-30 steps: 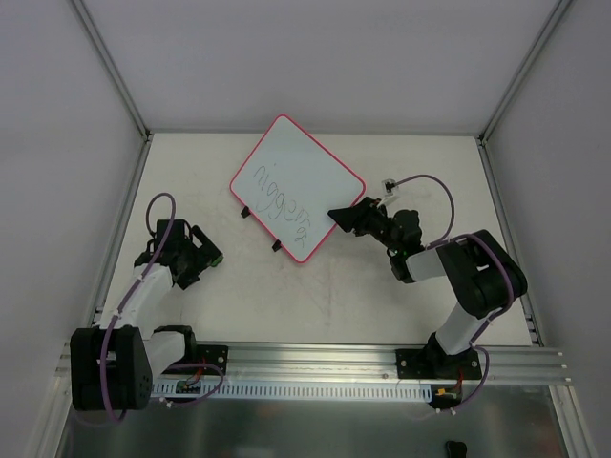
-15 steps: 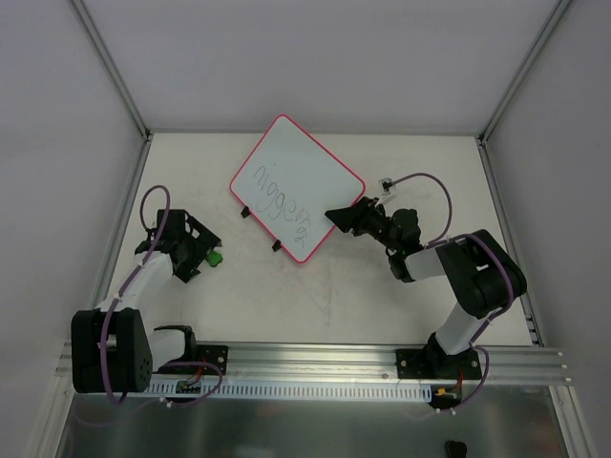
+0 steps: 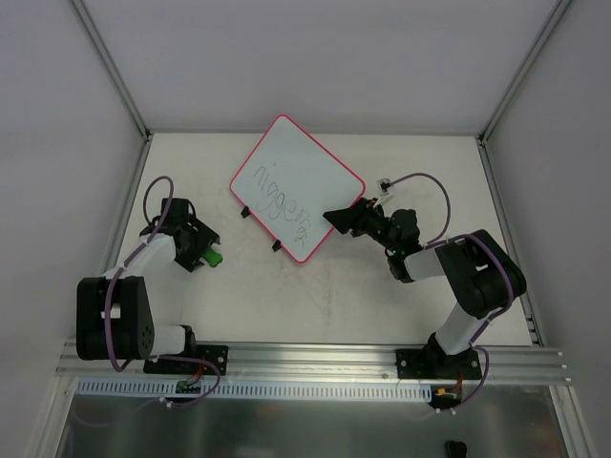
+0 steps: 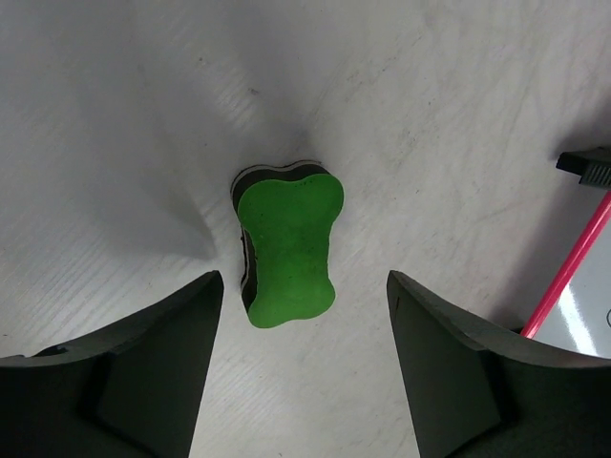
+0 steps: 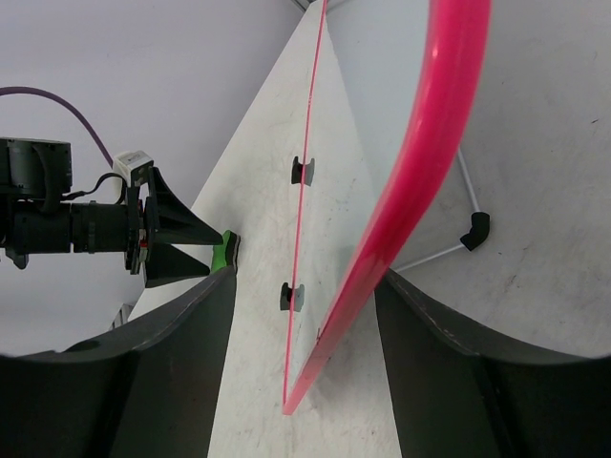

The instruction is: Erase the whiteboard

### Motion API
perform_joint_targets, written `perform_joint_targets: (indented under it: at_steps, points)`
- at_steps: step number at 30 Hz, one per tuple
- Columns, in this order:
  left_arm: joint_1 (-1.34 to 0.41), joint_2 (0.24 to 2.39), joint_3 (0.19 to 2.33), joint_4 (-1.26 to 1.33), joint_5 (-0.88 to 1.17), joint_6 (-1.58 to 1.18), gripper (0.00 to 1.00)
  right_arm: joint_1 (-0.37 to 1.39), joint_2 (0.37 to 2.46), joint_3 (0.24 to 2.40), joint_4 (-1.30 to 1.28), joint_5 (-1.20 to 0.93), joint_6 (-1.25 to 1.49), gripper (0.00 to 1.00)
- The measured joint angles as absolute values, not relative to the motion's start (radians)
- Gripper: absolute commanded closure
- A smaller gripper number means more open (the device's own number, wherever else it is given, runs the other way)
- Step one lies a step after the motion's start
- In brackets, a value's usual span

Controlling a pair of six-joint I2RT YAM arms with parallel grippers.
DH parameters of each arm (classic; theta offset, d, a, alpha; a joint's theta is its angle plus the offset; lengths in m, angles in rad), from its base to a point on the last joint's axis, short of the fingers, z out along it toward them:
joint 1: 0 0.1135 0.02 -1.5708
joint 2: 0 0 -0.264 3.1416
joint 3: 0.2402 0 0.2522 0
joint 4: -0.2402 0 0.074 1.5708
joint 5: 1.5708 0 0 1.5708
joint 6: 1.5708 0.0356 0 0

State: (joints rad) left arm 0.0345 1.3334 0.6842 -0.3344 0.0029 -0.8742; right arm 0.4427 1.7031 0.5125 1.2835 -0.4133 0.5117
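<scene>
My left pincer (image 3: 199,250) stands apart, its jaws either side of the small green bone-shaped foam eraser (image 4: 286,245). The eraser lies loose on the white worktop (image 3: 334,286), lined up for a grab. The white, pink-framed whiteboard (image 3: 296,186) lies mid-worktop, its dark scribble intact. My right pincer (image 3: 336,218), also apart, straddles its lower-right edge, I judge to steady it. Since a second ago my left arm has swung in; the board is unmoved.
</scene>
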Motion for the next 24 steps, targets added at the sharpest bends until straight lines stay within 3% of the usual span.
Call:
perform_joint_targets:
  at_steps: [5,17,24]
  points:
    - [0.035,1.338,0.694,-0.335,0.002,-0.878,0.4,0.443,1.703,0.513,1.283,-0.417,0.51,0.36]
    - [0.035,1.423,0.714,-0.33,-0.002,-0.874,0.41,0.444,1.703,0.513,1.283,-0.42,0.508,0.36]
    - [0.035,1.465,0.743,-0.323,0.001,-0.87,0.6,0.444,1.703,0.513,1.283,-0.42,0.504,0.35]
